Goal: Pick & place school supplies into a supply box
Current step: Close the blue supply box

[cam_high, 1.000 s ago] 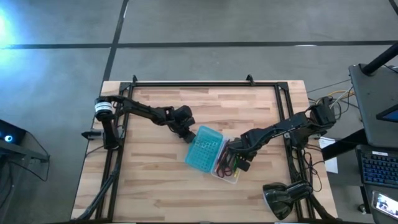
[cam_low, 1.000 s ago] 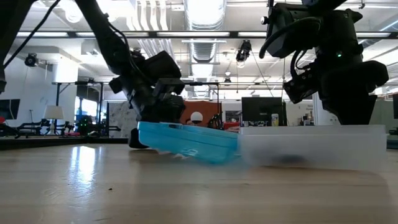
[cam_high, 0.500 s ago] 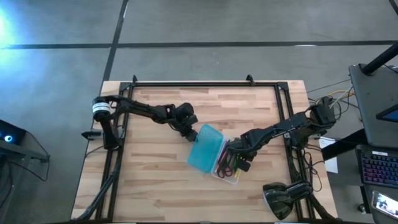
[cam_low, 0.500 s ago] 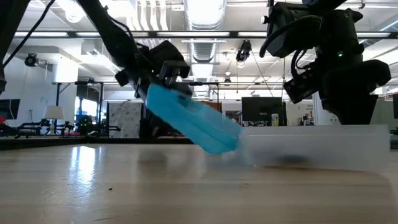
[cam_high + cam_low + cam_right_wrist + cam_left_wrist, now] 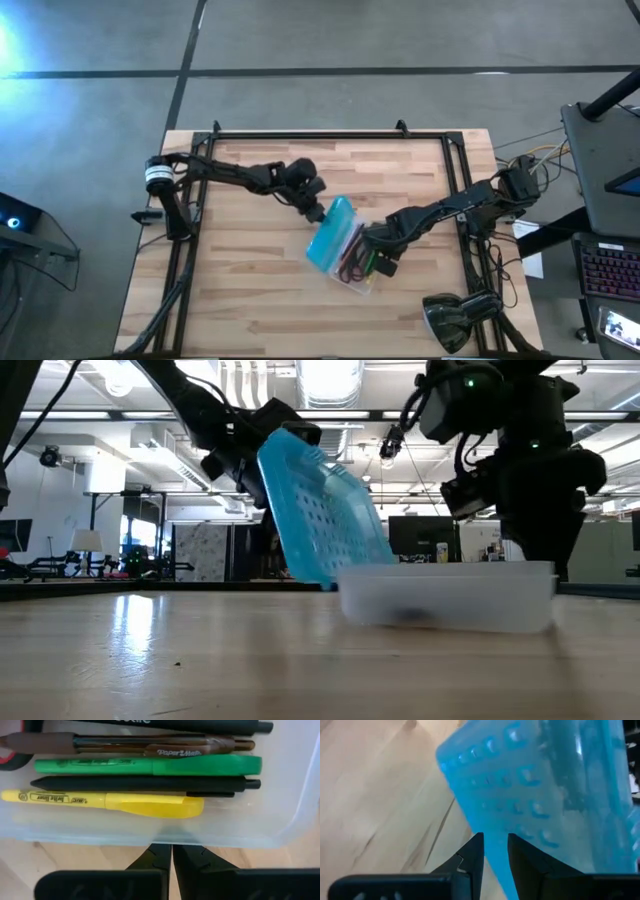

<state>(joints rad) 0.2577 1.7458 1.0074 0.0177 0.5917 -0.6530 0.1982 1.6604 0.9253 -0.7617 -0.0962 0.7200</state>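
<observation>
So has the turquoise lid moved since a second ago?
Yes. The turquoise lid, gripped by the left gripper, has swung up from nearly flat to steeply tilted over the translucent tray, which has shifted only slightly.

the high view looks straight down on the whole tabletop (image 5: 250, 290). the low view sits at tabletop level, facing the room across the supply box (image 5: 445, 595). both wrist views press close against that box, which all views share.
</observation>
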